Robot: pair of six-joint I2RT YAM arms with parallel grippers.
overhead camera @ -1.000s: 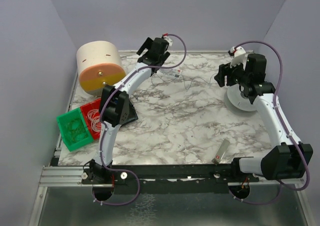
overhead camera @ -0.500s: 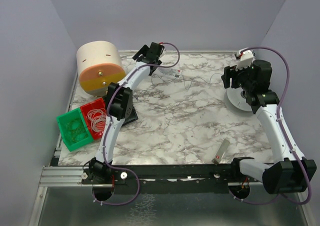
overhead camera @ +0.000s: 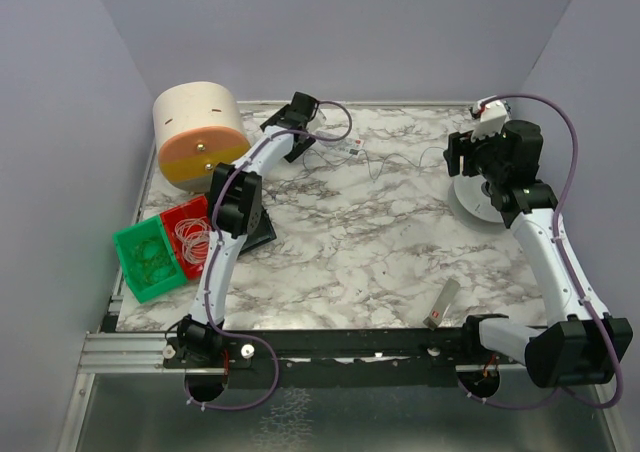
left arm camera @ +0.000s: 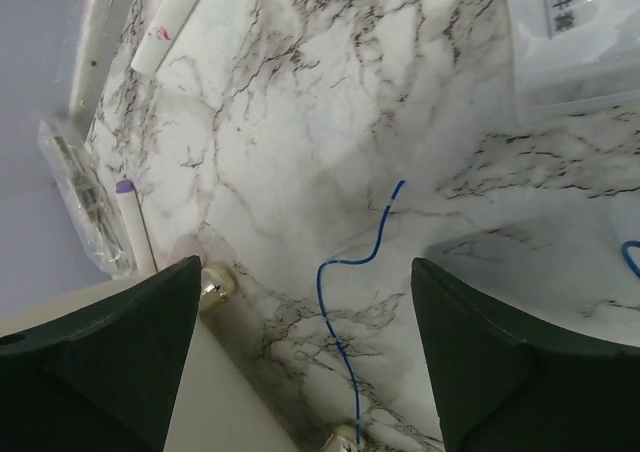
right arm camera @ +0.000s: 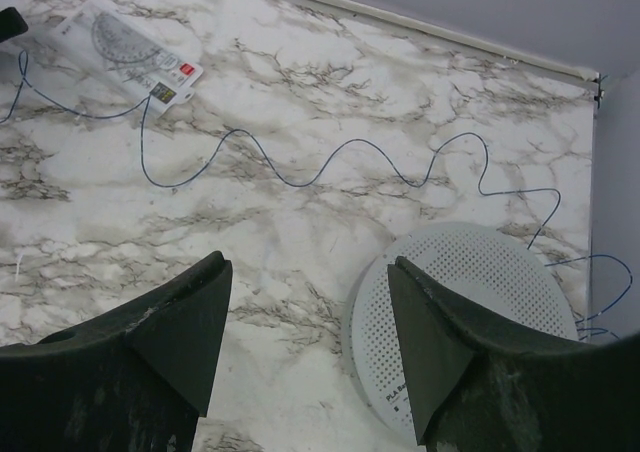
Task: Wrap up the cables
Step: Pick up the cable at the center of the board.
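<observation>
Wrapping not yet begun: cable point(right arm camera: 298, 183) was seen loose and wavy across the far desk point(right arm camera: 330, 62), running right to the white disc point(right arm camera: 460, 292). Left claw point(left arm camera: 305, 272) and right claw point(right arm camera: 307, 267) were found open, nothing gripped.

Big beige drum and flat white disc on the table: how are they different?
The drum is thick and bulky; the disc is thin and lies flat. The drum is beige with an orange round face; the disc is white, dotted with tiny holes. The drum sits at the far left of the table; the disc lies at the right, with the thin wire beside it. Both are round.
</observation>
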